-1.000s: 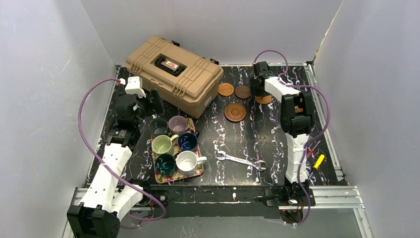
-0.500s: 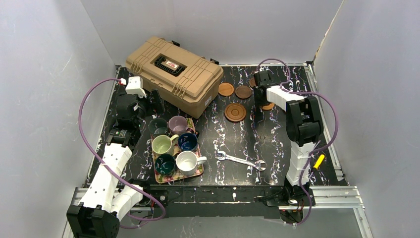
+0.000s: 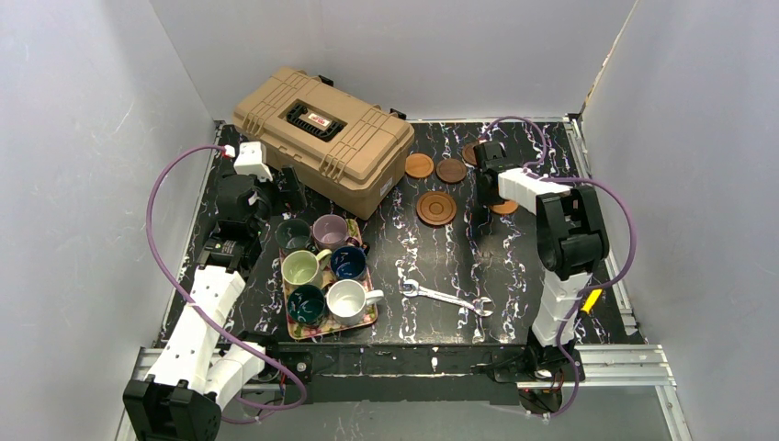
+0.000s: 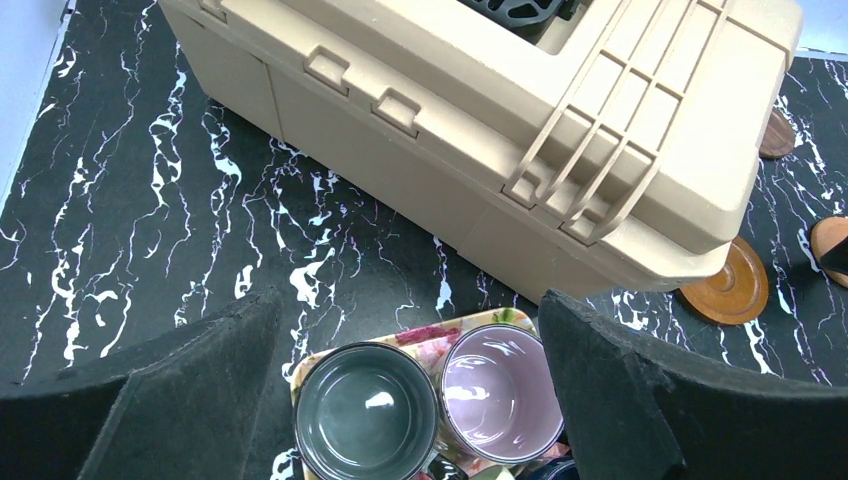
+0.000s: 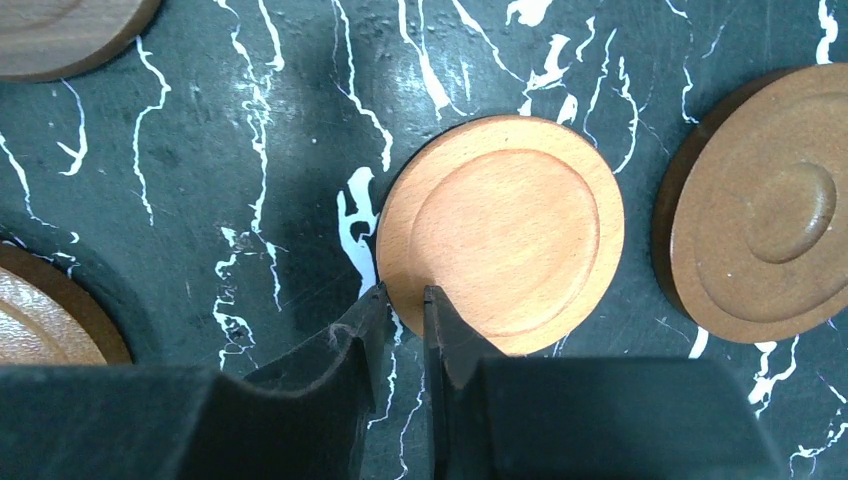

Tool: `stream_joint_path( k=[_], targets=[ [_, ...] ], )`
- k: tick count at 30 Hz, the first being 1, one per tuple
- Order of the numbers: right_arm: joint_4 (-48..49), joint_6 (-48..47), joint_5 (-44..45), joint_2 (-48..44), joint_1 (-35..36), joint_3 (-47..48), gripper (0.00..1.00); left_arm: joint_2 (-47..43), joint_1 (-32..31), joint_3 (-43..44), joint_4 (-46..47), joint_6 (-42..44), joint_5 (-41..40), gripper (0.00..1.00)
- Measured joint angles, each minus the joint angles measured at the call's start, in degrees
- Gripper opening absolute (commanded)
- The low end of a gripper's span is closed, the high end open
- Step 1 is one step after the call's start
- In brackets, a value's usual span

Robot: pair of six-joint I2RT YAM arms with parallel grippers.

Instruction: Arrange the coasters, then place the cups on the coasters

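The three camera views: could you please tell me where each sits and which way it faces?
Top external: above and behind the arms, looking down on the table; both arms show.
Left wrist: on the left arm, looking down at the tan toolbox, dark green cup and mauve cup; left gripper, fingers wide apart, at the bottom.
Right wrist: on the right arm, facing straight down at an orange coaster; right gripper, fingers close together, at its rim.
Shared: top external and left wrist both show the toolbox.
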Motion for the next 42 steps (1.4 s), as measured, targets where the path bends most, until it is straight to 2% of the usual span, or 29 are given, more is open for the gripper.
stream_joint_path(
  k=[11,16,19,25,30,35,42],
  targets=[
    [-2.19,1.27,3.06,-1.05,-0.31,-1.22,0.29,0.0,-0.2,0.0,0.0,0.0,-0.2,0.98],
    [-2.6,0.76,3.19,-1.16,-0.98,-1.29,0.33,0.0,-0.22,0.0,0.0,0.0,-0.2,0.98],
    [-2.97,-0.42,2.6,-1.16,-1.11,-1.16,0.39,0.0,-0.24,0.0,0.0,0.0,-0.2,0.98],
    [-4.76,-2.25,-2.45,-3.3,-0.72,-0.68,0.62,0.0,-0.24,0.0,0.0,0.0,-0.2,0.98],
    [-4.22,-2.84,-4.42,-8.94,3.96,-0.55,0.72,0.0,-0.24,0.0,-0.02,-0.02,-0.2,0.98],
    [-3.93,-2.84,-4.81,-8.48,9.92,1.2,0.79,0.0,-0.24,0.0,-0.02,0.0,-0.2,0.98],
    [-4.15,-2.25,-4.9,-0.39,12.11,5.27,0.83,0.0,-0.24,0.0,0.0,0.0,-0.2,0.98]
  ],
)
